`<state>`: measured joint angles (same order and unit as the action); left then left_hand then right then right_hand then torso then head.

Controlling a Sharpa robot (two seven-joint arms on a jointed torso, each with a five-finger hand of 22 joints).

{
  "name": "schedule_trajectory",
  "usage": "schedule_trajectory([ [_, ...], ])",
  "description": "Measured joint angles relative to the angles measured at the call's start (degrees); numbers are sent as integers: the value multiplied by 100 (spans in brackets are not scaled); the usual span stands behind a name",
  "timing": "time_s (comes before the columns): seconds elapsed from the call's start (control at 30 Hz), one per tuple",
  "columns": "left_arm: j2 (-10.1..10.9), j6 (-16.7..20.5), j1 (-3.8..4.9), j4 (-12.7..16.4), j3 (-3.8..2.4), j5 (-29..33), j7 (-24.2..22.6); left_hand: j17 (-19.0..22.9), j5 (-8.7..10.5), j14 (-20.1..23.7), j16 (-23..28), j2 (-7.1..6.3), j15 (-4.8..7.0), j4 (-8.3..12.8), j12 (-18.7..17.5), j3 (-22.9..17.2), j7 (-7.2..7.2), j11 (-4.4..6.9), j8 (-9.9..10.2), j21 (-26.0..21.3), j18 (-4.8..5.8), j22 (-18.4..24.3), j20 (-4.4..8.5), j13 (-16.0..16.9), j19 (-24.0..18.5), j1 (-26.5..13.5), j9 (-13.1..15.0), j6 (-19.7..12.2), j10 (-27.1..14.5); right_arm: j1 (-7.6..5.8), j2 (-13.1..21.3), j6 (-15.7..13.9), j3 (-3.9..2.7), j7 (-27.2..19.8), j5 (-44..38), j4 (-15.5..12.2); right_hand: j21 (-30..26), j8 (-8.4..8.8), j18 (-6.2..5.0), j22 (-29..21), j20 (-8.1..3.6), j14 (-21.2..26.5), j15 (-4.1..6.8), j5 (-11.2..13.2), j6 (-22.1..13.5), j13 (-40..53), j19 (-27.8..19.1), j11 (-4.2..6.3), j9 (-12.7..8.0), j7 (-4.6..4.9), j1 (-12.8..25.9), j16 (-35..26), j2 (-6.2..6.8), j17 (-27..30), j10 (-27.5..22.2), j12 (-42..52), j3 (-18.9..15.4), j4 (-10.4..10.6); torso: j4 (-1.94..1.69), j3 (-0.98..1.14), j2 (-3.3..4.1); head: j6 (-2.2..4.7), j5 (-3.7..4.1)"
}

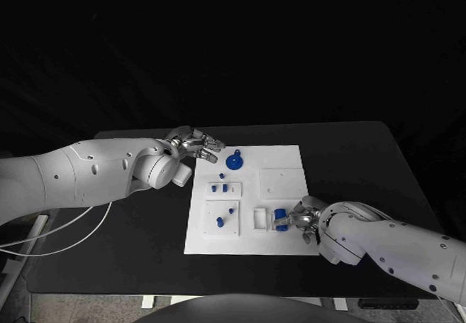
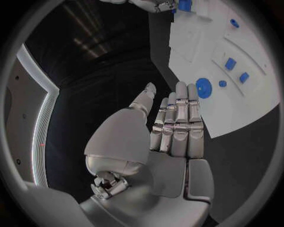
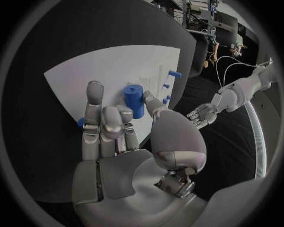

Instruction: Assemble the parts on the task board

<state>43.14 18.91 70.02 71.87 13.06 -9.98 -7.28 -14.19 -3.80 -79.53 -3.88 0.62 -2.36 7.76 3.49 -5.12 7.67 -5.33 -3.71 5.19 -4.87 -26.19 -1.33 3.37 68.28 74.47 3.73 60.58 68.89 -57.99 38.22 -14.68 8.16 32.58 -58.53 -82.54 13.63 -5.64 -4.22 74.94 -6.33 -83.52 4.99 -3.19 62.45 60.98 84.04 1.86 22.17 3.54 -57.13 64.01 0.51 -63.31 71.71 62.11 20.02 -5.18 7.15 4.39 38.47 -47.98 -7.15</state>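
Observation:
The white task board (image 1: 249,237) lies mid-table. My left hand (image 1: 198,142) hovers at its far left corner, fingers straight and together (image 2: 177,118), holding nothing. Just beside it on the board sits a blue round disc (image 1: 234,161) (image 2: 204,88), with small blue blocks (image 1: 221,182) (image 2: 231,63) nearer me. My right hand (image 1: 305,216) is at the board's near right part, pinching a blue cylinder (image 1: 280,218) (image 3: 134,100). The thumb tip (image 3: 149,98) presses its side and curled fingers hide its base.
A blue peg stands on a white plate at the board's near left. A white slot (image 1: 260,218) stands just left of the cylinder. Small blue pegs (image 3: 173,74) stick up at the left side. Black table (image 1: 356,159) surrounds the board.

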Motion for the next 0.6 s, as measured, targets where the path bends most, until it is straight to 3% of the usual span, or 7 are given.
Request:
schedule_trajectory([
  [0.23, 1, -6, 0, 8, 0, 0, 8, 0, 0, 0, 0, 18, 0, -35, 0, 3, 0, 0, 0, 23, 0, 29, 0, 0, 0, -18, 0, 0, 0, -35, -3, 3, -15, 32, 63, -211, 0, -3, 0, -1, 0, 1, -1, -59, 34, -1, 0, 9, -21, -26, 48, 0, 109, 10, 28, 0, 24, 85, -2, -1, 4, 15, -3],
  [0.6, 18, -9, 0, 18, 0, -1, 18, 0, 0, 0, 0, 47, 0, -85, 0, 13, 0, -12, 0, 23, 0, 62, 0, 0, 0, -48, 0, 0, -12, -46, -122, 45, -23, 41, 95, -157, 0, 21, 0, -1, 0, 2, -1, -98, 112, -35, 0, 9, -181, -42, 73, 0, 134, 29, 49, 0, -6, 135, -5, -1, 7, 2, -32],
])
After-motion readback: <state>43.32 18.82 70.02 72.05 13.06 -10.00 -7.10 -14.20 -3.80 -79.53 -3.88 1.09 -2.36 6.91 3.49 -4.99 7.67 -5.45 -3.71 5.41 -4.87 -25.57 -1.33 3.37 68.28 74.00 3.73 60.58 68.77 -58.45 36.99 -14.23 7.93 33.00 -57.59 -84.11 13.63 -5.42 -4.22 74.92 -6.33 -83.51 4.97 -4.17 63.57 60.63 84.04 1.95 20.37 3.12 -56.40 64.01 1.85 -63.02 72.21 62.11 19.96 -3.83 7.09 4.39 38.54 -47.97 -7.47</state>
